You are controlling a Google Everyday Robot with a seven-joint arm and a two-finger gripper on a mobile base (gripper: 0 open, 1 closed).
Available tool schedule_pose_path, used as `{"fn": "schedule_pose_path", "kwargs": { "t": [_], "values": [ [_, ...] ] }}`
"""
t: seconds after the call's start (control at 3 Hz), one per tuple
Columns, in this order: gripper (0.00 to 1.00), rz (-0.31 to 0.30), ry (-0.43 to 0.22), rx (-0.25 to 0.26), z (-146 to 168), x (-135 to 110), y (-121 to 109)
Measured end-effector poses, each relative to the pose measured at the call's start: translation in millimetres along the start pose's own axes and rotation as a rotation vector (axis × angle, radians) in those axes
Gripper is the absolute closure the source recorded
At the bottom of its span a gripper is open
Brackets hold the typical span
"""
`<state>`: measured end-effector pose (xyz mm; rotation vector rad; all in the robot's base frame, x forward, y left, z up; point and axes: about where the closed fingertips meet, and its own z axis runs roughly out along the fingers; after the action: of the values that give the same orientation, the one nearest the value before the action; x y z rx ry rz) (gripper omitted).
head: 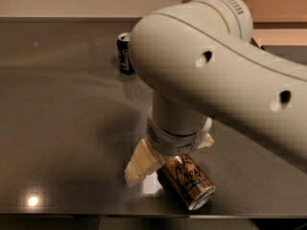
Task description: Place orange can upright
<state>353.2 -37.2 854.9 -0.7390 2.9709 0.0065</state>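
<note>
The orange can (188, 180) lies on its side near the table's front edge, its silver end facing front right. Its far end is hidden under my wrist. My gripper (175, 156) hangs straight down over that far end. One cream finger (142, 165) stands left of the can and the other (207, 141) shows at the right behind it. The fingers are spread apart, wider than the can, and I cannot tell whether they touch it.
A dark blue Pepsi can (124, 54) stands upright at the back, partly hidden by my arm. The dark grey glossy table (57, 128) ends just in front of the orange can. My large white arm (225, 75) covers the right half.
</note>
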Motion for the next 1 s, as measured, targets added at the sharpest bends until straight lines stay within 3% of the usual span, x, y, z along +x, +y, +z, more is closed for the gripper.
{"fn": "schedule_pose_path", "kwargs": {
  "t": [0.33, 0.67, 1.0],
  "values": [
    [0.00, 0.001, 0.027, 0.017, 11, 5, -6],
    [0.16, 0.009, 0.043, 0.034, 16, 10, -14],
    [0.39, 0.009, 0.040, 0.047, 14, 10, -19]
  ]
}}
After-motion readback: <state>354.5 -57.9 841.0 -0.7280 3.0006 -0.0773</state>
